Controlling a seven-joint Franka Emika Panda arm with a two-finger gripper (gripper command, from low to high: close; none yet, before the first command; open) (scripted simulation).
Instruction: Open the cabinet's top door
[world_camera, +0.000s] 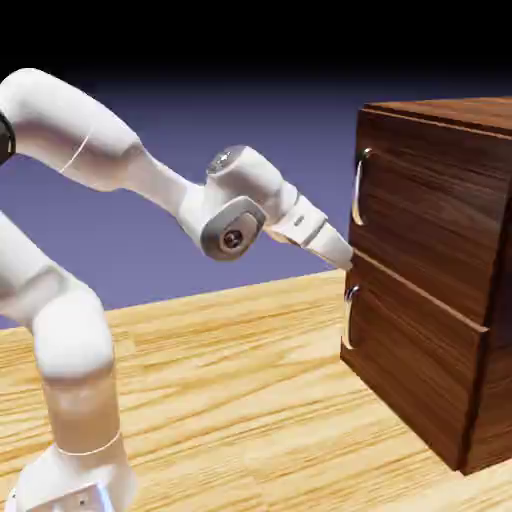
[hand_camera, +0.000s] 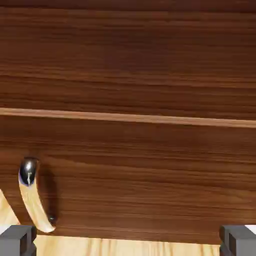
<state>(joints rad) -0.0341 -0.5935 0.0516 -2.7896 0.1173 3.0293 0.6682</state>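
Pale wooden tabletop (world_camera: 230, 400) lies bare at my left, where I see the white arm's two-finger gripper (world_camera: 345, 255), jaws spread wide and empty, reaching slantwise down to the seam beneath the dark wood-grain cabinet's (world_camera: 440, 330) top door (world_camera: 425, 225), below its curved silver handle (world_camera: 359, 187).

Cabinet (hand_camera: 130, 60) front fills the frame

A pale seam (hand_camera: 130, 118) crosses the wood; below it a curved silver handle (hand_camera: 31, 197) sits lower left, with the claw (hand_camera: 128, 241) fingertips (hand_camera: 17, 240) wide apart over light bench (hand_camera: 125, 247).
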